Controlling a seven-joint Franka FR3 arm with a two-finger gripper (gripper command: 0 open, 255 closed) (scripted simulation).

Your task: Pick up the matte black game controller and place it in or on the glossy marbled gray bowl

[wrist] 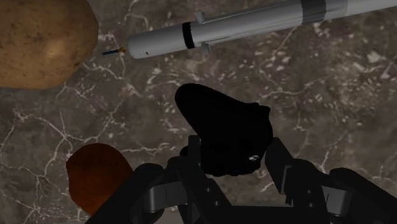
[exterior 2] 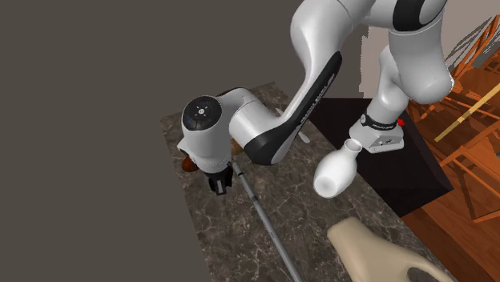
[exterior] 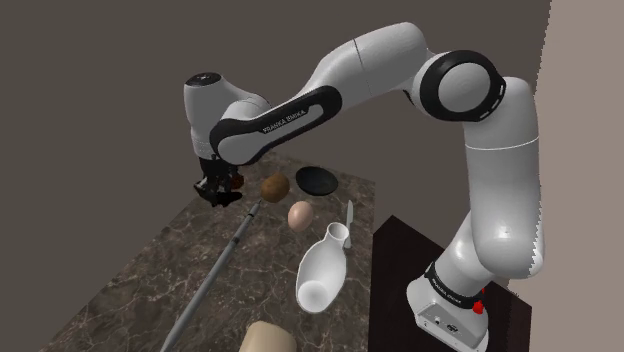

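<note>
The pincer (wrist: 235, 154) has its two black fingers (wrist: 193, 156) closed against the sides of the black controller (wrist: 219, 124), which sits clasped between them and sticks out past the tips. From the shoulder side the pincer (exterior: 214, 190) hangs low over the dark marbled tabletop (exterior: 120, 285). I can't quite make out whether the controller is off the stone or touching it.

Just beside the pincer lies a reddish-brown lump (wrist: 95, 178), apart from the fingers. A little beyond the controller is the tip of a long grey rod (wrist: 254, 25), which runs away across the stone. Its point is aimed at a brown potato (wrist: 38, 38) close by.

Farther from the pincer, past the potato (exterior: 275, 187), a pale pinkish egg-shaped thing (exterior: 300, 214) rests on the table. The dark bowl (exterior: 316, 180) sits beyond them, well apart from the controller. A white vase (exterior: 322, 272) lies on its side farther off, toward the arm's stand (exterior: 450, 315). Farthest from the pincer is a tan rounded object (exterior: 265, 338), at the rod's other end.
</note>
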